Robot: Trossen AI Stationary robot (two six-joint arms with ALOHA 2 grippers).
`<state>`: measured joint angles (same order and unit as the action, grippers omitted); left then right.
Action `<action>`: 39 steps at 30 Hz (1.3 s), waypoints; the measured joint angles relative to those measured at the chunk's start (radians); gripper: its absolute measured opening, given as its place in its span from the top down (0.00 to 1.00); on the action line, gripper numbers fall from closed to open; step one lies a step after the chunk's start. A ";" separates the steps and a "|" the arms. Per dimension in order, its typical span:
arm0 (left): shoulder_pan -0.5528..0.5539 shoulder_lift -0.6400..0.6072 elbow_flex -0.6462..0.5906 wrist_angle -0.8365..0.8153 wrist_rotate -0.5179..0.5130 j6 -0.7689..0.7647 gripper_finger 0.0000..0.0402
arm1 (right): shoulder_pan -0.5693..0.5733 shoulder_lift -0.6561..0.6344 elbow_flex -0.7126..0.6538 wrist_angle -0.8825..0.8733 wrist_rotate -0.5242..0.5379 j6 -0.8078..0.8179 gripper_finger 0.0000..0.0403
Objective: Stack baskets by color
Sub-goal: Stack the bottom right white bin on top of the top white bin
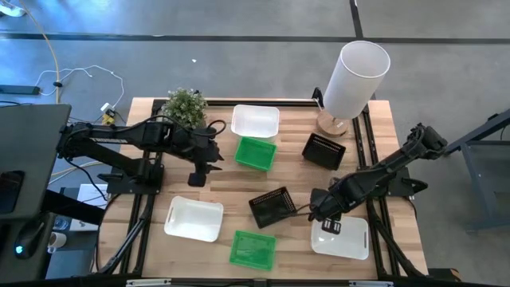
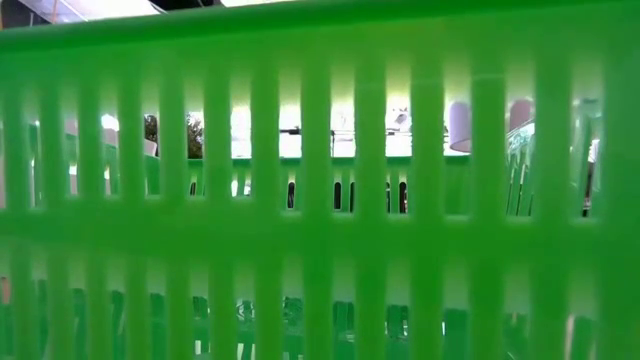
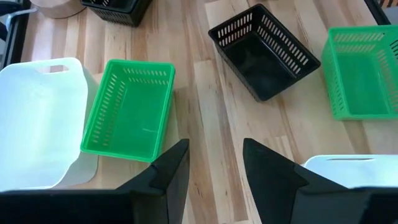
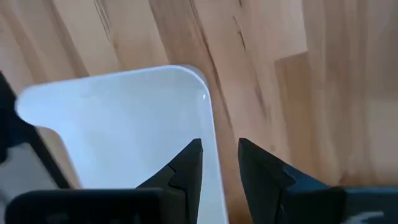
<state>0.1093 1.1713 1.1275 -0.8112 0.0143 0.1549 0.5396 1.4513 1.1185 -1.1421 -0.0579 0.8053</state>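
Seven baskets lie on the wooden table: white (image 1: 255, 121), green (image 1: 255, 153) and black (image 1: 324, 150) toward the far side, a tilted black one (image 1: 272, 206) mid-table, and white (image 1: 194, 218), green (image 1: 253, 248) and white (image 1: 340, 237) near the front. My left gripper (image 1: 198, 180) hangs open above bare wood left of centre, with nothing between its fingers (image 3: 214, 146). My right gripper (image 1: 329, 226) stands over the far-left edge of the near-right white basket (image 4: 124, 124) and is part open. The near green basket's mesh wall (image 2: 320, 200) fills the low view. My right gripper straddles the white basket's rim (image 4: 210, 124) just beside a rounded corner, with one finger (image 4: 186, 165) inside the basket and the other (image 4: 258, 168) outside. The fingers come from above, pointing down. The basket rests on the table.
A tall white cylinder (image 1: 355, 80) on a wooden base stands at the far right, and a small potted plant (image 1: 186, 104) at the far left. Black rails (image 1: 381, 231) run along the table's side edges. Bare wood lies between the baskets mid-table.
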 joint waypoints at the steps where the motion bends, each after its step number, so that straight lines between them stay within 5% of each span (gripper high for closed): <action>1: 0.000 0.000 0.000 0.000 0.000 -0.005 0.66 | 0.012 0.000 -0.002 -0.001 0.018 -0.007 0.77; 17: 0.000 0.000 0.000 0.000 0.000 -0.014 0.66 | 0.123 0.004 -0.008 -0.001 0.111 0.077 0.77; 39: 0.000 0.001 0.000 0.000 0.000 -0.022 0.66 | 0.136 0.213 -0.009 -0.001 0.065 0.095 0.77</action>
<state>0.1093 1.1721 1.1275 -0.8108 0.0143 0.1333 0.6752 1.6645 1.1095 -1.1431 0.0074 0.9005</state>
